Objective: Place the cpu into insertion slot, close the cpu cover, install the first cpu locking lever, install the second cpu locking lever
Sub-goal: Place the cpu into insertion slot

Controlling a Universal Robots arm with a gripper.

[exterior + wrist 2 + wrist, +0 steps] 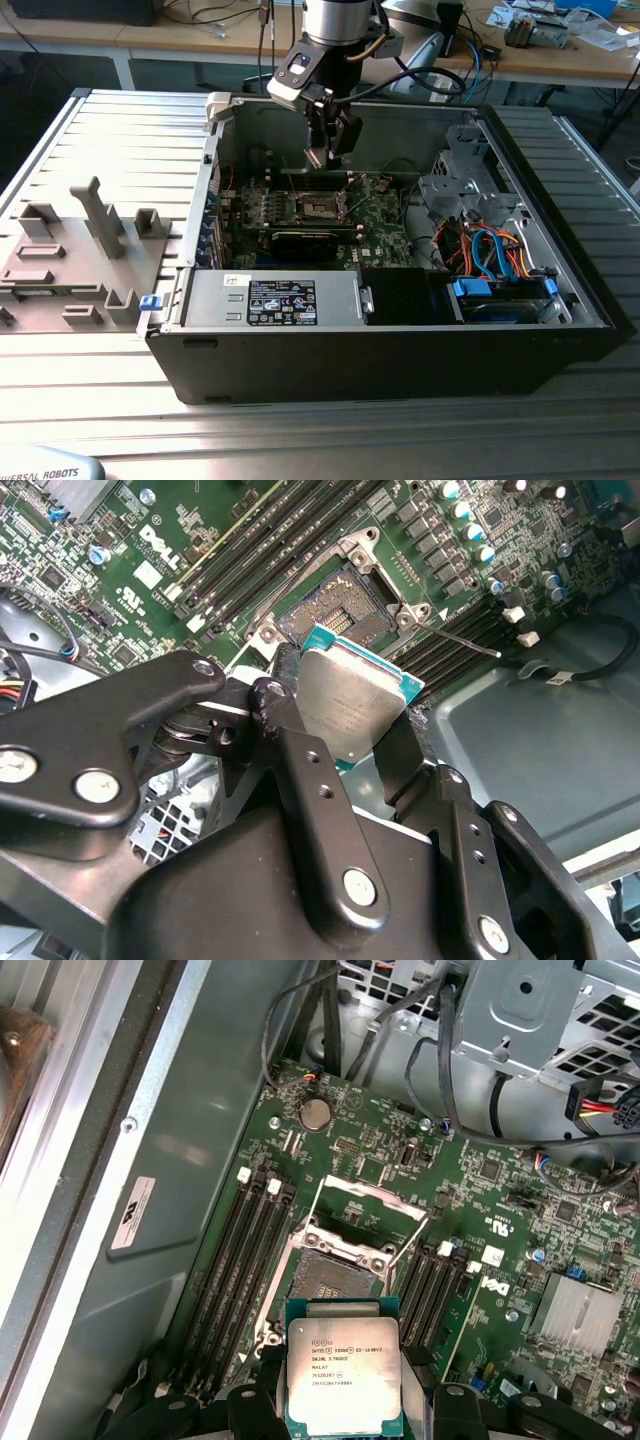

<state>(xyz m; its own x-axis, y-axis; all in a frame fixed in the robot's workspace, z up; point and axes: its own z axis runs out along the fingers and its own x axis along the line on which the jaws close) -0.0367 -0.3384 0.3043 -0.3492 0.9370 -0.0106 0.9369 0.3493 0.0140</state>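
**The cpu (343, 1375) gripped by its edges over the open insertion slot (335, 1270)**
Inside the computer case (400, 350) on the bench (80, 400), near the case's rear wall, the jaws were clamped on two opposite edges of the cpu. It hung above the slot without touching it, and the cpu cover (372, 1196) stood raised. The chip looked light and stiff, with a likely fragile underside, so the edges seemed the safest hold.

In the second wrist view the gripper (345, 725) hides two edges of the chip (350, 690), and the chip covers the corner of the socket (335, 595) just behind it.
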